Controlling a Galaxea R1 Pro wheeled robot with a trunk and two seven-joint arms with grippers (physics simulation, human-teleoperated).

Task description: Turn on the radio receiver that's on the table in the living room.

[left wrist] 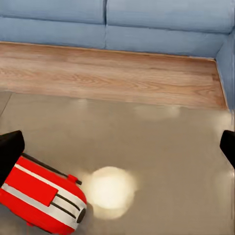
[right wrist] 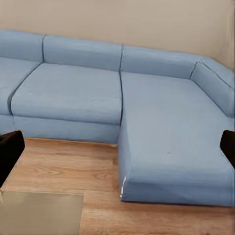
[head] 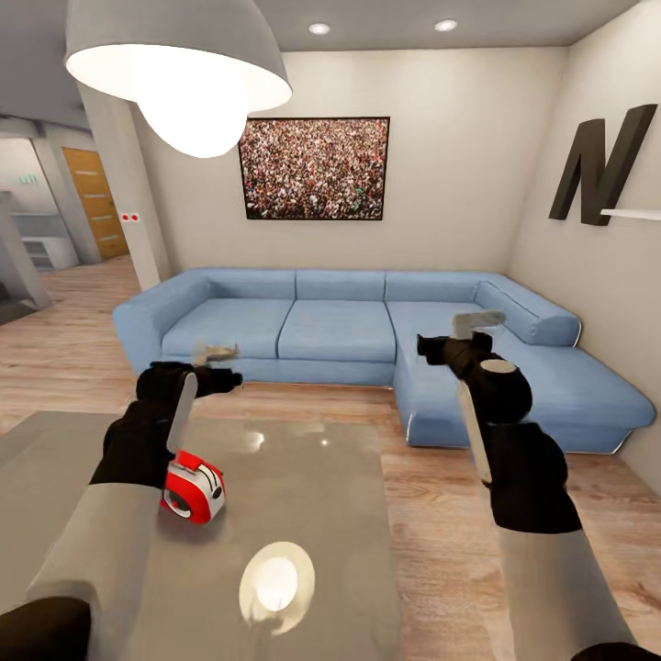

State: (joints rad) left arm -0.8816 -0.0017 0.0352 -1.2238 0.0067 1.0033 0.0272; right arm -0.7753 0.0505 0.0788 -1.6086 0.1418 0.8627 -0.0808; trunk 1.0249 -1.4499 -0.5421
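Observation:
The radio receiver (head: 195, 489), red with white trim, lies on the left part of the glossy grey table (head: 312, 459), partly behind my left forearm. In the left wrist view the radio (left wrist: 41, 198) lies tilted on the table (left wrist: 161, 142), close to one dark fingertip (left wrist: 10, 152). My left gripper (head: 216, 352) hovers open above the table's far edge, beyond the radio and apart from it. My right gripper (head: 477, 323) is raised over the wood floor towards the sofa, open and holding nothing. In the right wrist view its fingertips (right wrist: 10, 154) stand wide apart.
A blue L-shaped sofa (head: 367, 326) runs along the far wall and down the right side. Wood floor (head: 441, 523) separates it from the table. A white pendant lamp (head: 179, 69) hangs at upper left, its glare (head: 275, 583) reflecting on the table. A crowd picture (head: 314, 168) hangs behind.

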